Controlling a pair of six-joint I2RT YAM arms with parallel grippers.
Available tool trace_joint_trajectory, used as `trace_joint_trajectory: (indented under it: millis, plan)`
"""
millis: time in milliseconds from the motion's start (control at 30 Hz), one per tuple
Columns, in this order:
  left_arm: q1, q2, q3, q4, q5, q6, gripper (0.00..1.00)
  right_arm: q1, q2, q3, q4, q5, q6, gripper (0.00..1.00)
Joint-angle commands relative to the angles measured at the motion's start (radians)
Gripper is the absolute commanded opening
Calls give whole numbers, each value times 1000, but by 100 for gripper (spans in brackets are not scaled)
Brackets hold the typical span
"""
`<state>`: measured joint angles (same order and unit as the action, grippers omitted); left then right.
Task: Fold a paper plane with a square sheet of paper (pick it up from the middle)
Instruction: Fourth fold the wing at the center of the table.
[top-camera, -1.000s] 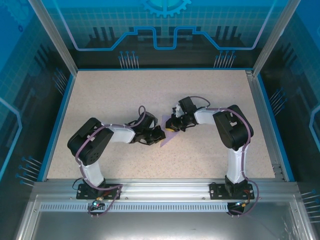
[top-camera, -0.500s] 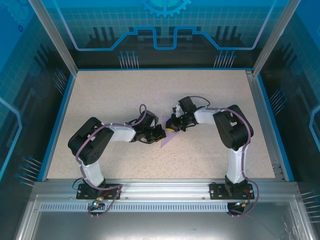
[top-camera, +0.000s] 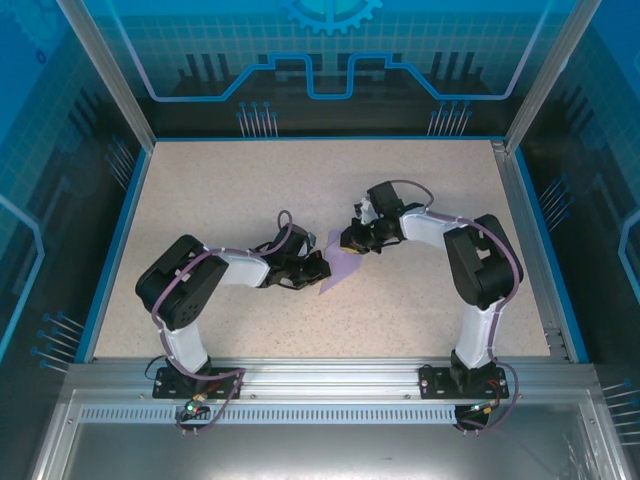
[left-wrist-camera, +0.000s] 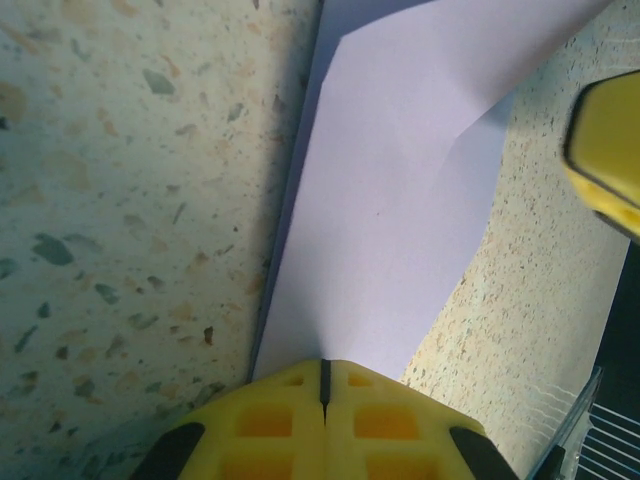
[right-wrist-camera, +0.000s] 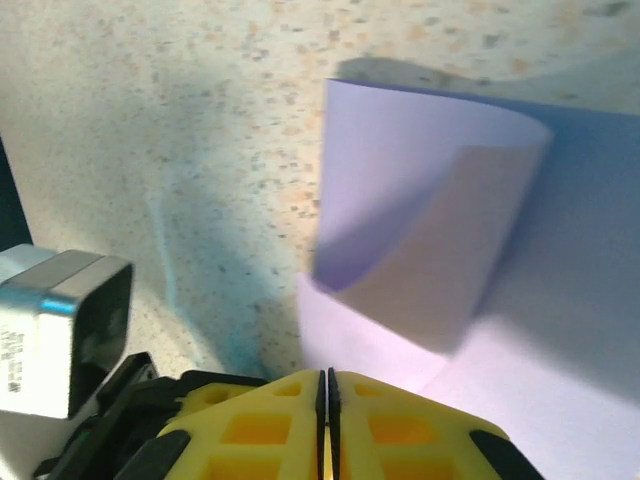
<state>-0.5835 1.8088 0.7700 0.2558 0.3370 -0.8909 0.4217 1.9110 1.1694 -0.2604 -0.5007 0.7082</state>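
Left fingers (left-wrist-camera: 245, 425) and right fingers (right-wrist-camera: 425, 400) each pinch shut on the folded lavender sheet (left-wrist-camera: 400, 200).

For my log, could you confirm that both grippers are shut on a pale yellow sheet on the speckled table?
The sheet is pale lavender, not yellow, as the left wrist view shows. The left gripper and right gripper are shut on it, on the speckled table.

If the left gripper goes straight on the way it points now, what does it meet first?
The paper, which begins right at the shut tips of the left gripper and seems pinched there; it would likely push it ahead.
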Motion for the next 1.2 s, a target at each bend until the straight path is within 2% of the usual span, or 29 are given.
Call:
trace_joint_trajectory:
  millis: [0,233,500,967,1167]
  plan:
    - [-6,66,-8,-180,-20,45,0,41,8,11,-12,-11,-15,12]
    - [-9,65,0,-208,-27,56,0,61,89,-5,37,51,13,10]
    - [-10,71,-21,-217,-28,65,0,-39,145,-4,68,77,-10,10]
    - [-10,83,-60,-190,-23,75,0,-214,252,159,8,73,-38,12]
    - [-9,87,-61,-180,-13,79,0,-224,182,194,-36,48,-55,13]
